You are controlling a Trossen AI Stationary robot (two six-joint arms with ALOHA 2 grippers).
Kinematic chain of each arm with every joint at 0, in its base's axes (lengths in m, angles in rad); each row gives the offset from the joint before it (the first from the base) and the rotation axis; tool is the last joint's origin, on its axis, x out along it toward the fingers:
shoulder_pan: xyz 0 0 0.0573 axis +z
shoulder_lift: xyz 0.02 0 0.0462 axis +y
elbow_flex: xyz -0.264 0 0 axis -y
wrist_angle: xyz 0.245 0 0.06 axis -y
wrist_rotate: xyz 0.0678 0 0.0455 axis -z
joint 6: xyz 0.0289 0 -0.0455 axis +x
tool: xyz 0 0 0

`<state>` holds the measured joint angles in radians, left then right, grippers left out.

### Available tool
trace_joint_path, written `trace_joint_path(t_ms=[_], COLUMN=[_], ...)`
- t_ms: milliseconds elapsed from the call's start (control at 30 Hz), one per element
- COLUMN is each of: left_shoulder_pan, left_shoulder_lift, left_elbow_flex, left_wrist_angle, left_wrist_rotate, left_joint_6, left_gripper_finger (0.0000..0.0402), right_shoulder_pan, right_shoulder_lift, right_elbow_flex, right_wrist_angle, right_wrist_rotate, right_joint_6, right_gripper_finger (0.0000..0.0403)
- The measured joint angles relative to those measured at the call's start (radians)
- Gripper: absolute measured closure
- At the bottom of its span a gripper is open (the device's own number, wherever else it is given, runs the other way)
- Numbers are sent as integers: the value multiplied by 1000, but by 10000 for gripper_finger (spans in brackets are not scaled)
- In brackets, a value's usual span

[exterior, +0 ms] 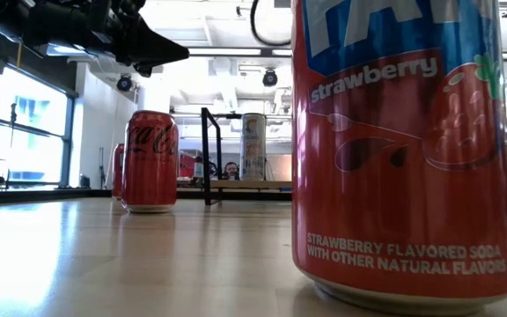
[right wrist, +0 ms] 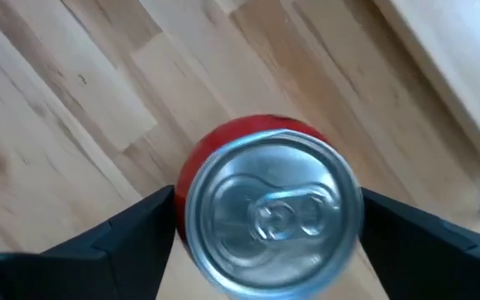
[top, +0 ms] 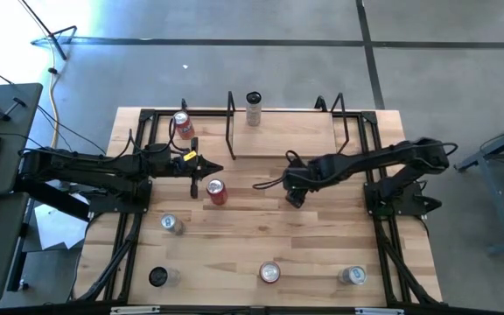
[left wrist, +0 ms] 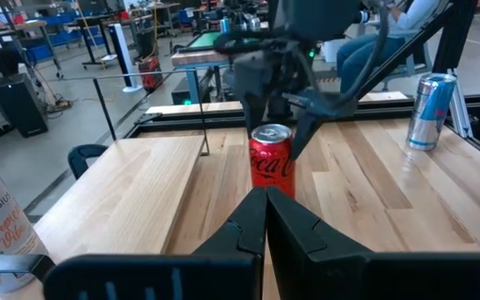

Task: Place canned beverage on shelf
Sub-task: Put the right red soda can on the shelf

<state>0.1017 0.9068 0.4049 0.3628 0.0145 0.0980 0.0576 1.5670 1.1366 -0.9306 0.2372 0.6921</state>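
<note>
Your right tool (left wrist: 277, 127) hangs spread wide around the red Coca-Cola can (top: 217, 191), which stands on the worktop (top: 322, 236) near the shelf (top: 296, 140); your left tool (top: 210, 168) waits beside it, closed and empty

You've got open board on the shelf (top: 296, 140) right of the tall can (top: 254, 108). Its black rods (top: 230, 122) fence the left and right ends, the gap between them clear. Left gripper (top: 214, 168) sits just beside that corner.

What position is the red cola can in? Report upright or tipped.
Upright: the red cola can stands on its base, lid up.
</note>
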Motion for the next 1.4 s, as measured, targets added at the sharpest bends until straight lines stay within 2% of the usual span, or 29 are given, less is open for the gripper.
trace_joint_path(t_ms=[200,300,500,633,833,967,1200,1400], left_shoulder_pan=[0,0,0,0,0,1,3,3], left_shoulder_lift=[0,0,0,0,0,0,0,0], left_elbow_flex=[0,0,0,0,0,0,0,0], left_wrist_angle=[0,-5,-28,-27,-22,-21,-21,-21], left_wrist_rotate=[0,0,0,0,0,0,0,0], left_joint_6=[-1,-1,-17,-26,-26,-25,1,9], left_gripper_finger=[399,399,399,399,399,399,399,399], right_shoulder_pan=[-32,-47,-133,-265,-472,-554,-645,-660], right_shoulder_lift=[18,13,5,15,194,344,544,595], right_elbow_flex=[3,25,184,307,508,679,924,982], right_wrist_angle=[11,-3,-41,-19,-92,-182,-298,-295], right_wrist_rotate=[-39,-61,-102,-106,-174,-195,-213,-224], right_joint_6=[-23,-88,-346,-625,-1004,-1166,-1280,-1314], right_gripper_finger=[111,118,118,118,118,118,118,118])
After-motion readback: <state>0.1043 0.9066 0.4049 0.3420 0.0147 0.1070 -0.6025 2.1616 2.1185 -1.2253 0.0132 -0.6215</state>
